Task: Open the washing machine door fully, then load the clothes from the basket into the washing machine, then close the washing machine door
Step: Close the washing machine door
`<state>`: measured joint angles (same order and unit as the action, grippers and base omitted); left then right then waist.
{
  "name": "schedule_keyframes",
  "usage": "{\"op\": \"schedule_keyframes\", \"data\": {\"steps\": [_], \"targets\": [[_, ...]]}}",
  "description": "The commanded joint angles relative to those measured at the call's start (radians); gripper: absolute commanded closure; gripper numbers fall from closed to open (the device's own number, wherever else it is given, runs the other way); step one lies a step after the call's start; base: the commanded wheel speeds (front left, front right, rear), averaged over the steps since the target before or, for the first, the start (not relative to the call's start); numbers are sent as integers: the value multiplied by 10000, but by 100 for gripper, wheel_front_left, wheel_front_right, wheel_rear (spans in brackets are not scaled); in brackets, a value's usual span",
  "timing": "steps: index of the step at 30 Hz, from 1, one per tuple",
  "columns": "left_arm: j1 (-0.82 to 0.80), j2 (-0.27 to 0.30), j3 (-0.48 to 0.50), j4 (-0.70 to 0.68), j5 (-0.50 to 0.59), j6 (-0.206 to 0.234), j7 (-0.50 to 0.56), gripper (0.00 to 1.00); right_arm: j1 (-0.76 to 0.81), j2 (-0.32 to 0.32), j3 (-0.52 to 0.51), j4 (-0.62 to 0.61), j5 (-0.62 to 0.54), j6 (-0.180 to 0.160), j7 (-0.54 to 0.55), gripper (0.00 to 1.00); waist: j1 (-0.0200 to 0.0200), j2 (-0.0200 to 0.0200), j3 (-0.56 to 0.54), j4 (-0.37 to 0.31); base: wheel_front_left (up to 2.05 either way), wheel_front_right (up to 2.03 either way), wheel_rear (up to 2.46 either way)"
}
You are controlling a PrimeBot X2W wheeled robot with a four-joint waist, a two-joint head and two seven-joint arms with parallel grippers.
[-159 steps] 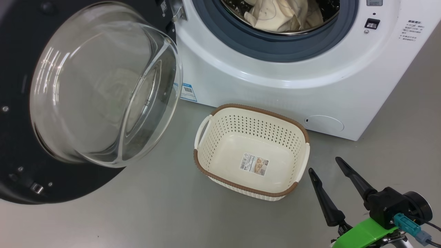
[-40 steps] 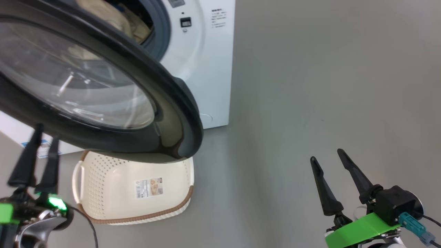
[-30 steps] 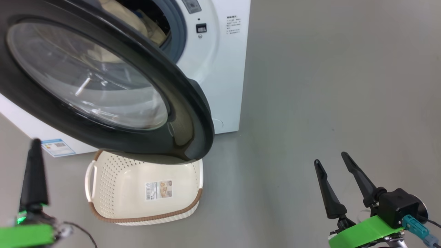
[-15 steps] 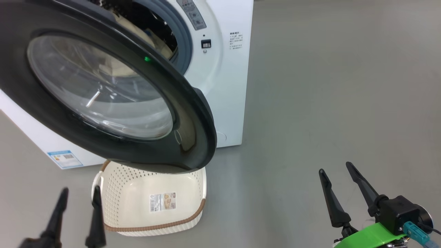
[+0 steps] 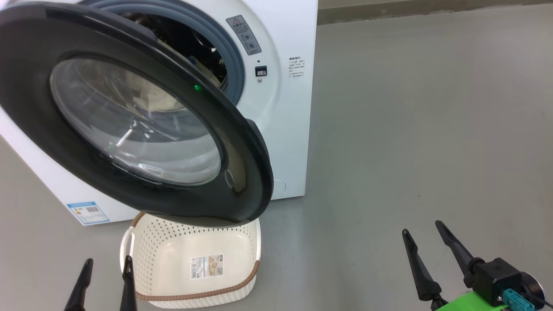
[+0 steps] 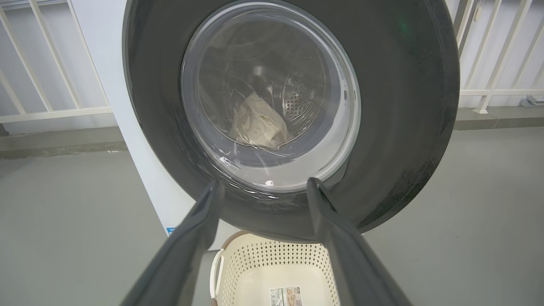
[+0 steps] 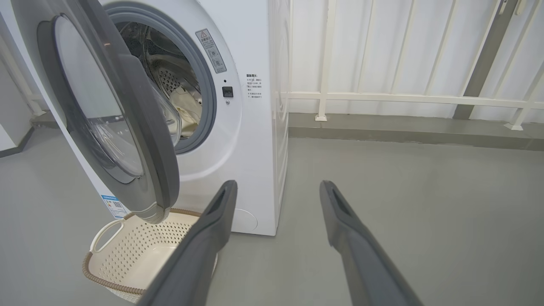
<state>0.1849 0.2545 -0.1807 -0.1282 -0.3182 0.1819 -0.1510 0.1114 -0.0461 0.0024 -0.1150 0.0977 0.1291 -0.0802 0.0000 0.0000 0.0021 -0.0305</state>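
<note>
The door [image 5: 129,112] stood half-swung from the washing machine [image 5: 287,129], its outer edge overhanging the basket [image 5: 149,242] — open floor [image 5: 410,129] right of the machine; left tool [image 5: 108,260] and right tool [image 5: 422,227] gaped empty.

The washing machine door [image 5: 129,116] now hangs half-shut instead of wide open, and my left gripper [image 5: 108,259] sits lower.

laundry area: washing machine [image 7: 255,148], white railing [image 7: 382,98]

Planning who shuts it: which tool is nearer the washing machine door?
Left. The left tool sits low in front of the washing machine door, beside the basket; the right tool is off to the door's right.
</note>
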Motion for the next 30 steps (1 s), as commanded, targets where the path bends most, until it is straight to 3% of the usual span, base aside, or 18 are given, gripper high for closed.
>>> {"op": "schedule_keyframes", "data": {"steps": [1,18,19,20,21,30], "targets": [[-226,105,337,-179,-30,125,-72,0,-67,-41,200,-265,-99,16,16,0,0,0,-42,2,0,0,0],[-217,71,265,16,-151,188,-177,0,-38,-41,210,-319,-68,16,95,0,0,0,-131,21,0,0,0],[-219,71,258,15,-149,196,-183,0,-41,-41,211,-321,-64,16,100,22,0,0,-131,23,0,0,0],[-222,71,249,15,-147,201,-191,0,-43,-41,210,-317,-38,16,109,93,0,0,-133,26,0,0,0],[-225,71,239,20,-145,206,-199,0,-38,-41,216,-296,-9,16,157,100,0,0,-135,32,0,0,0],[-260,44,231,-48,-210,253,-299,0,-75,-41,186,-230,54,16,212,100,0,0,-103,118,0,0,0]]}}
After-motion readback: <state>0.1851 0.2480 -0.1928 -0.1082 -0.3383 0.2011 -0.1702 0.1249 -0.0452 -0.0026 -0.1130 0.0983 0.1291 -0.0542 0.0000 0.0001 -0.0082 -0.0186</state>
